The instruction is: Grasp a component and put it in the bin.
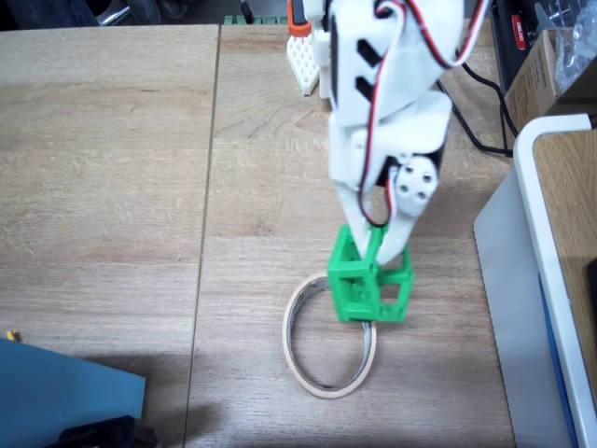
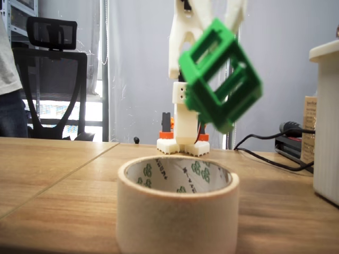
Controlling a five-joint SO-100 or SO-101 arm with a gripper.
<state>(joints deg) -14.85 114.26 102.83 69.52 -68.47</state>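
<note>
The component, a bright green openwork block, hangs tilted in the air with my gripper shut on its upper part. In a fixed view from above it overlaps the upper right of the bin, a beige tape ring lying flat on the wooden table. From table height, the component floats well above the bin and slightly right of its centre, touching nothing below. A white finger shows beside the block at upper left.
A big white-rimmed box stands close on the right, also seen at the right edge. Black cables run behind it. A blue sheet lies at the near left. A chair and a person are behind the table.
</note>
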